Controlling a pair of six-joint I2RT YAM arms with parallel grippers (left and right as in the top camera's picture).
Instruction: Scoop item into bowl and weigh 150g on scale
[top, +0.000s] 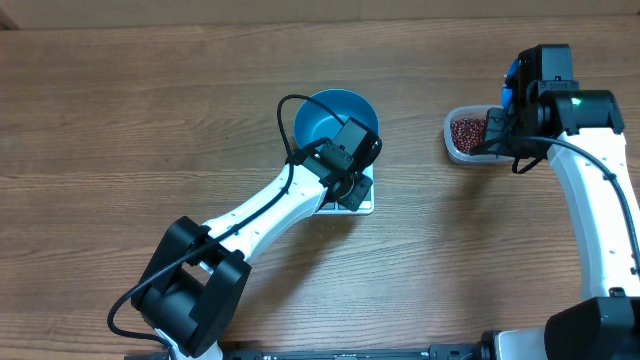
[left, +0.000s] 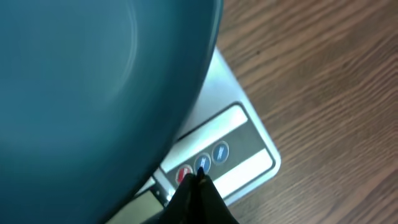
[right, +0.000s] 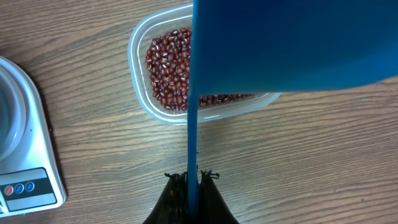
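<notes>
Hovering over the tub (right: 137, 68) at the top of the right wrist view, the blue scoop (right: 292, 43) is clamped by its thin handle in the right claw (right: 193, 180). Red-brown beans (right: 168, 68) lie in that tub. Centre frame overhead, the blue bowl (top: 330, 115) sits on the white scale (top: 368, 205). The left claw (left: 199, 180) is pinched together, tips right at the middle button (left: 203, 163).

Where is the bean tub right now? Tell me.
Overhead view: the tub sits on the table's right side, right of the bowl on the scale, partly under the scoop in the right gripper.
</notes>
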